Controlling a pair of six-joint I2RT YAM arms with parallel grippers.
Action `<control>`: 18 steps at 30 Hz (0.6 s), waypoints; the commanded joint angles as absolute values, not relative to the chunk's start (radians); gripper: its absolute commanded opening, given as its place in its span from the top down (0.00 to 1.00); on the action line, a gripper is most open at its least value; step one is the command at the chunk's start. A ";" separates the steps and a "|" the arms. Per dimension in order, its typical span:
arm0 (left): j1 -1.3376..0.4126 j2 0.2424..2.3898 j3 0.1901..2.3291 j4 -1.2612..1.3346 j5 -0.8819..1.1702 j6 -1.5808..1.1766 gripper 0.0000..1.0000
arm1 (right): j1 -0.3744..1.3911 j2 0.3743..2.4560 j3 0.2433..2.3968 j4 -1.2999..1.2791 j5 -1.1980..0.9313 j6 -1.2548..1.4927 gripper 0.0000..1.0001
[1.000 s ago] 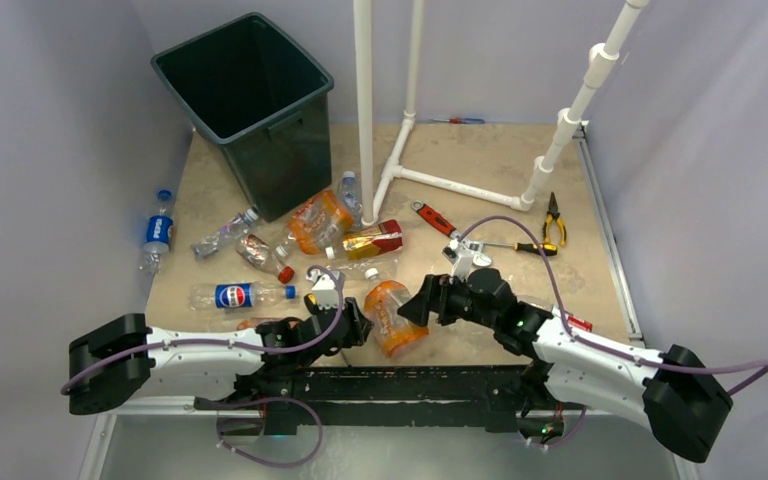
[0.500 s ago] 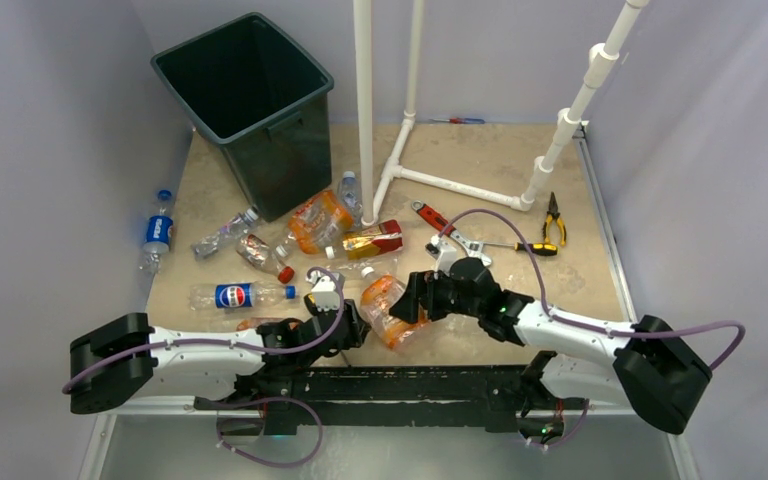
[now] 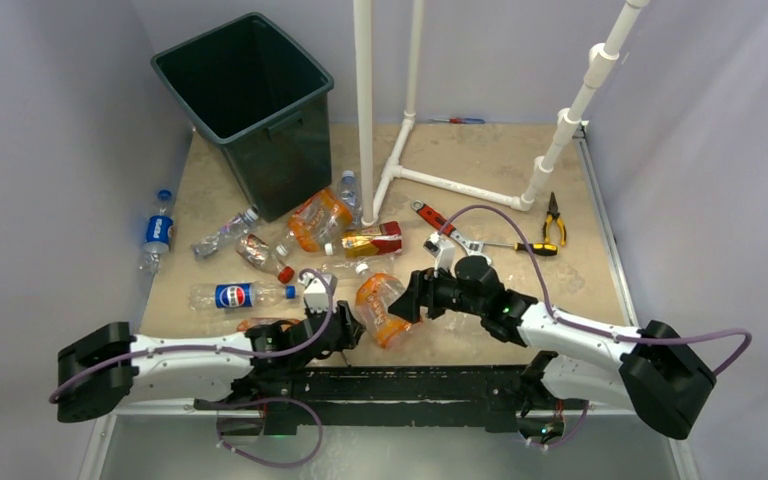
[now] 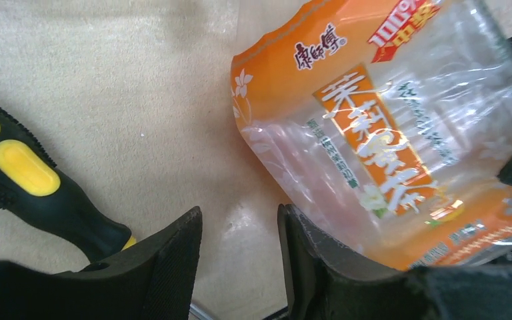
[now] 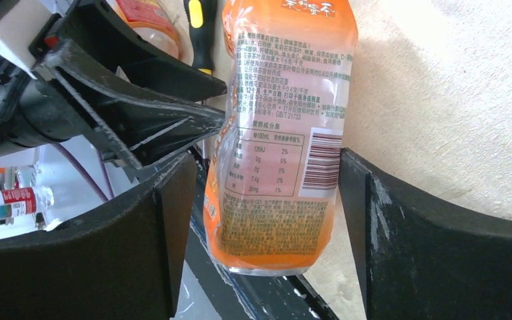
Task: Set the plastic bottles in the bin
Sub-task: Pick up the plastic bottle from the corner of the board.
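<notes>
Tan table [image 3: 480, 160] with bottles [image 3: 232, 296], bin [image 3: 280, 150], tools [image 3: 431, 218]

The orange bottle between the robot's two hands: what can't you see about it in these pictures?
Cap: cut off by the top edge in the right wrist view of the orange bottle.
Grip: the right gripper straddles it there; whether it presses is unclear.
Lower end: left wrist view, the left gripper covers part, frame edges cut more.
Label: too small to read in the top view.
</notes>
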State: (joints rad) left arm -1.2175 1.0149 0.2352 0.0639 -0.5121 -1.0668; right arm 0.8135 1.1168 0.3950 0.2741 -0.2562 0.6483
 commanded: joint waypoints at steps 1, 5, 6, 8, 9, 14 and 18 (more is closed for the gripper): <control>-1.215 0.849 0.252 -0.071 -0.528 -1.091 0.52 | 0.821 1.086 0.381 0.258 -0.242 0.646 0.21; -1.215 0.693 0.242 -0.105 -0.538 -1.089 0.39 | 0.821 1.108 0.355 0.308 -0.235 0.651 0.21; -1.214 0.673 0.238 -0.089 -0.538 -1.084 0.37 | 0.821 1.112 0.350 0.320 -0.226 0.654 0.21; -1.213 0.672 0.227 -0.039 -0.540 -1.072 0.34 | 0.822 1.121 0.341 0.339 -0.226 0.664 0.23; -1.213 0.702 0.226 -0.019 -0.543 -1.070 0.34 | 0.823 1.122 0.337 0.350 -0.234 0.669 0.24; -1.213 0.927 0.274 0.045 -0.561 -1.073 0.39 | 0.824 1.080 0.331 0.374 -0.266 0.694 0.26; -1.213 1.016 0.270 0.129 -0.566 -1.080 0.41 | 0.829 1.046 0.341 0.343 -0.279 0.690 0.25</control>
State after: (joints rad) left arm -1.2175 0.9653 0.2417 0.0177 -0.5358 -1.0813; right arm 0.8188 1.0893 0.3336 0.3138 -0.2546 0.6815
